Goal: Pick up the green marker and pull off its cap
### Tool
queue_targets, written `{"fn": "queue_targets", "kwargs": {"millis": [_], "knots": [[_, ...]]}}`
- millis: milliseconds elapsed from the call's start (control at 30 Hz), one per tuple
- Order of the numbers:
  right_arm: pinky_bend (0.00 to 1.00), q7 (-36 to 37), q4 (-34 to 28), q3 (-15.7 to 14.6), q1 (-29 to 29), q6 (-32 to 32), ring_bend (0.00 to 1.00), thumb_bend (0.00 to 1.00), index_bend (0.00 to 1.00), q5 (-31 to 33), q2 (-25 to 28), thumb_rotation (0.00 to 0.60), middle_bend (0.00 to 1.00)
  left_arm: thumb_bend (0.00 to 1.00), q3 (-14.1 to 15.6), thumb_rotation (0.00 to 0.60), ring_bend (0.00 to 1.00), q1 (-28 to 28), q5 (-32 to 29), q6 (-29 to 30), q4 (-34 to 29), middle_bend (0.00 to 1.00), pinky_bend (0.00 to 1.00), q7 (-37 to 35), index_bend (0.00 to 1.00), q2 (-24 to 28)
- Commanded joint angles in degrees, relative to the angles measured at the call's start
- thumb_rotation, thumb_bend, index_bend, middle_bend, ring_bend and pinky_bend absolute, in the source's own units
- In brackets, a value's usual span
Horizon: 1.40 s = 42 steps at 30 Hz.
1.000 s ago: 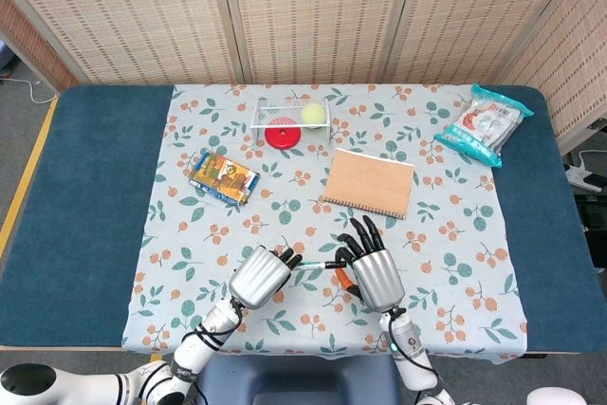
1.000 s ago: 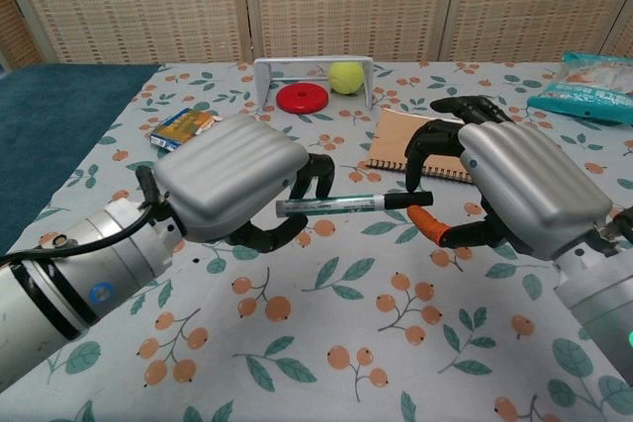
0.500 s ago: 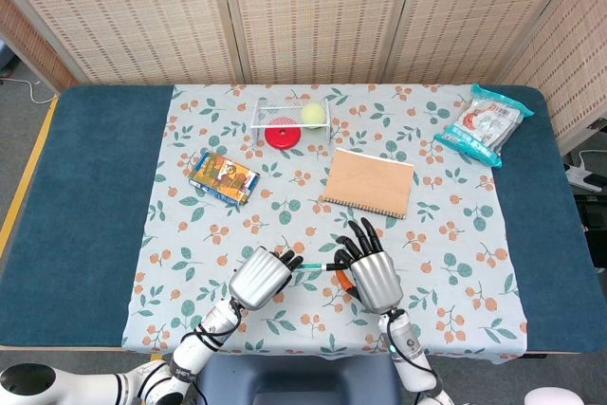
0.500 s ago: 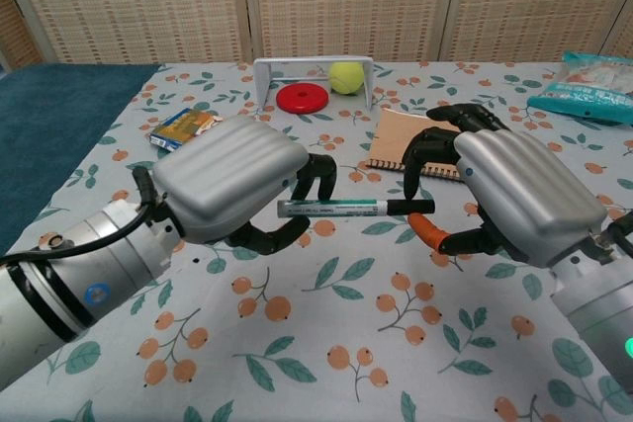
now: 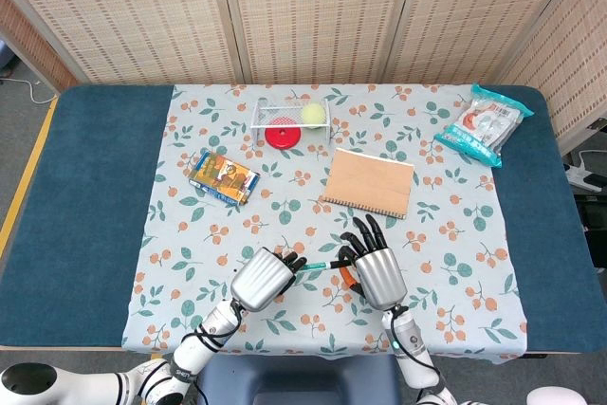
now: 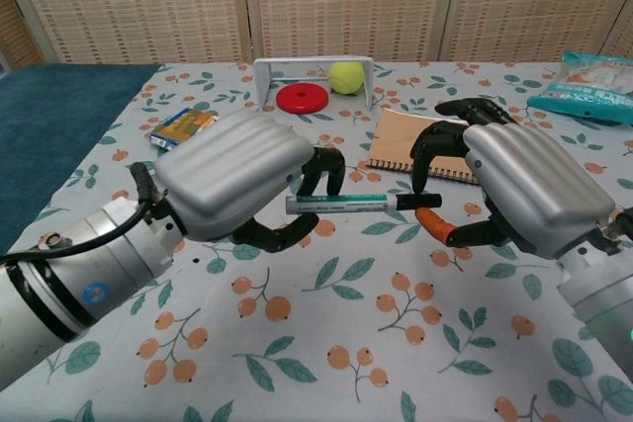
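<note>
The green marker (image 6: 341, 205) was held level above the tablecloth (image 6: 326, 343) in the curled fingers of the left hand (image 6: 232, 177), its dark cap (image 6: 413, 201) at 3 o'clock pinched, not yet pulled off, by the right hand (image 6: 519, 195), so uncapping was judged outstanding.

Bright, even indoor light in both views, with soft shadows and no blown-out patches.

From the head view the bench (image 5: 85, 196) is lit flat, and things on it throw only faint, short shadows. In the chest view the silver shell of the left hand (image 6: 229, 173) carries a mild sheen, and a soft shadow lies on the cloth below its fingers (image 6: 318, 167). That close view stretches both hands wide toward the frame edges. Focus is sharp near the fingers and slightly softer far beyond them.
</note>
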Motion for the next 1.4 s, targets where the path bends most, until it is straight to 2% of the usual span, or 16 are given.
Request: {"fn": "queue_targets", "kwargs": {"millis": [33, 1000, 1200, 1400], "knots": [[0.00, 0.2, 0.3, 0.3, 0.1, 0.1, 0.08, 0.54, 0.97, 0.1, -0.1, 0.600, 0.31, 0.76, 0.0, 0.600, 0.83, 0.0, 0.4, 0.3, 0.2, 1.00, 1.00, -0.4, 0.89, 0.0], [0.00, 0.3, 0.2, 0.5, 0.3, 0.7, 0.09, 0.54, 0.97, 0.3, 0.4, 0.600, 0.31, 0.79, -0.9, 0.600, 0.84, -0.1, 1.4, 1.4, 2.4, 1.00, 1.00, -3.1, 0.89, -0.1], [0.00, 0.3, 0.1, 0.8, -0.2, 0.7, 0.09, 0.54, 0.97, 1.1, 1.9, 0.600, 0.31, 0.77, -1.3, 0.600, 0.84, 0.2, 1.3, 2.4, 5.0, 1.00, 1.00, -6.2, 0.89, 0.7], [0.00, 0.4, 0.9, 0.5, -0.5, -0.6, 0.09, 0.54, 0.97, 2.4, 1.7, 0.600, 0.31, 0.73, -0.4, 0.600, 0.84, 1.4, 0.9, 3.3, 8.2, 1.00, 1.00, -8.7, 0.88, 1.1]]}}
